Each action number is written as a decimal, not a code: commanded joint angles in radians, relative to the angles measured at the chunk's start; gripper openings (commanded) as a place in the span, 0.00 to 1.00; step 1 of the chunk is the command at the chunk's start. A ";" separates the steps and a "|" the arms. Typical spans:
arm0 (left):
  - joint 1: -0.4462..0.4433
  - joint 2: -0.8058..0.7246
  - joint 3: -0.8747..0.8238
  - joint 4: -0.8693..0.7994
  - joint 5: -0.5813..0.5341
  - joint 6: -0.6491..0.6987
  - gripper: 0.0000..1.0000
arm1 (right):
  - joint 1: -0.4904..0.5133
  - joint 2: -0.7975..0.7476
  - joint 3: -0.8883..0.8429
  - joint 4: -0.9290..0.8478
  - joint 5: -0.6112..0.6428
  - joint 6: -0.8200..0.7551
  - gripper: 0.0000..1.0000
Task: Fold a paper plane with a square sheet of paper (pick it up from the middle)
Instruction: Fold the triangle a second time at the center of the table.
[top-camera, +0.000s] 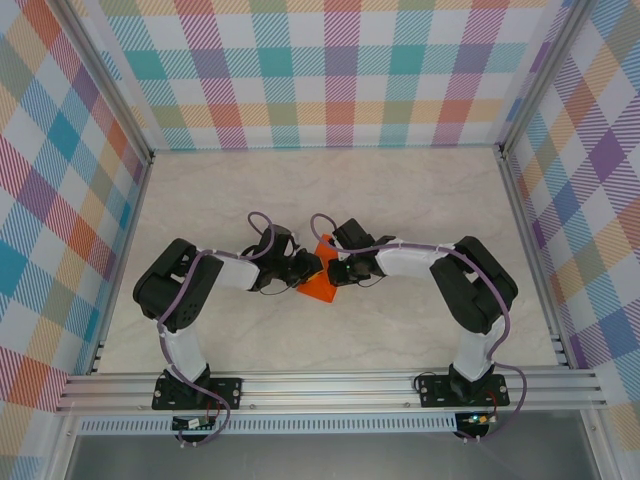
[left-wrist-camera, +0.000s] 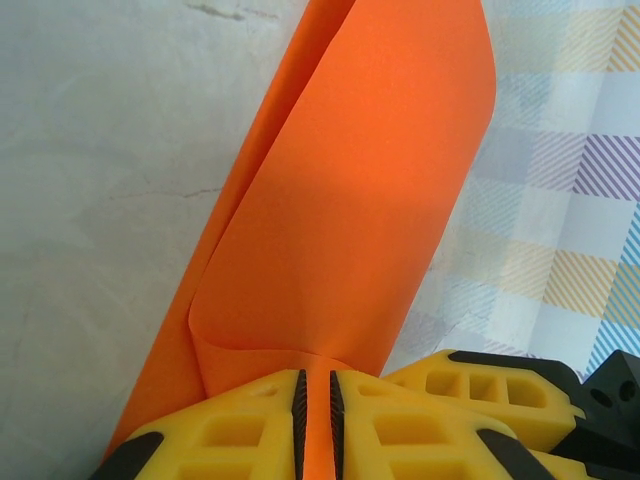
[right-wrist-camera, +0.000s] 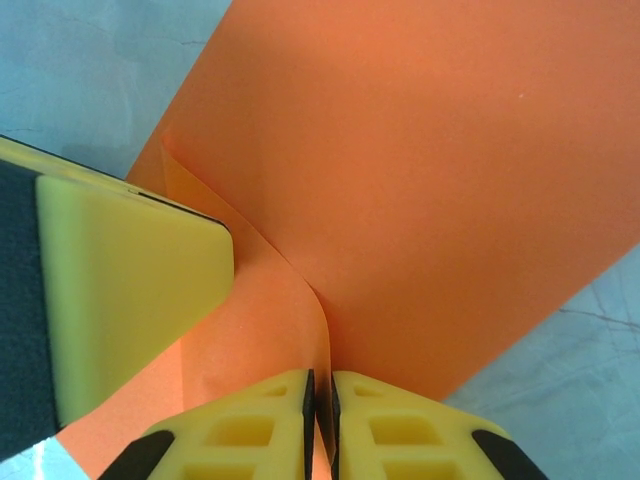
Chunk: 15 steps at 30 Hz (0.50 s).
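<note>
"Yellow fingertips of the left gripper (left-wrist-camera: 317, 385) sat closest to the lens, didn't they? How did they stand?"

"Pinched almost together, with only a thin orange edge showing between them. It had hold of the sheet of paper (left-wrist-camera: 350, 200), which rose from the jaws in a curled, doubled-over flap."

"And where was the paper in the room?"

"Around the middle of the table (top-camera: 400, 200), from above. It was a small orange patch squeezed between the two wrists, with the left one just on its left. Whether it rested on the pale marbled top or hung slightly above it, I couldn't tell."

"Then the right side?"

"The right gripper (top-camera: 336, 268) sat opposite, touching the same sheet. Its own camera showed its fingers likewise narrowed to a slit, not yet closed on a fold where a crease ran up from the jaws. Another yellow pad (right-wrist-camera: 130, 290) lay against the paper just left of that crease."

"And the arms?"

"Both were bent inward, elbows out, facing each other, with checked walls (top-camera: 340, 70) all round."
</note>
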 joint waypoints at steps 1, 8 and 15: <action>-0.019 0.036 -0.001 -0.026 -0.037 0.018 0.17 | -0.005 0.018 0.023 -0.019 0.011 0.001 0.17; -0.021 0.060 -0.016 -0.026 -0.048 0.025 0.16 | -0.009 -0.098 0.012 -0.063 0.054 0.033 0.34; -0.021 0.056 -0.017 -0.035 -0.050 0.035 0.16 | -0.013 -0.198 -0.042 -0.061 0.025 0.054 0.37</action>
